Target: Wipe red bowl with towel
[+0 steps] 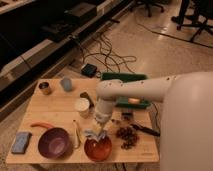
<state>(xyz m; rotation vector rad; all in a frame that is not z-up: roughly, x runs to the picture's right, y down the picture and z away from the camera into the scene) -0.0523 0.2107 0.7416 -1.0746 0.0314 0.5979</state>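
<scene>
The red bowl [99, 149] sits at the front edge of the wooden table [55, 107], right of centre. A pale crumpled towel [93, 134] lies on the bowl's far left rim. My gripper [98, 130] points down from the white arm [135, 91], is shut on the towel and presses it against the rim. The bowl's far rim is partly hidden by the towel and gripper.
A purple bowl [54, 143] stands left of the red bowl, with a banana [77, 134] between them. A carrot [41, 125], blue sponge [21, 142], white cup [82, 106], tin can [45, 88], grey cup [66, 83], green tray [122, 77] and dark grapes [127, 136] share the table.
</scene>
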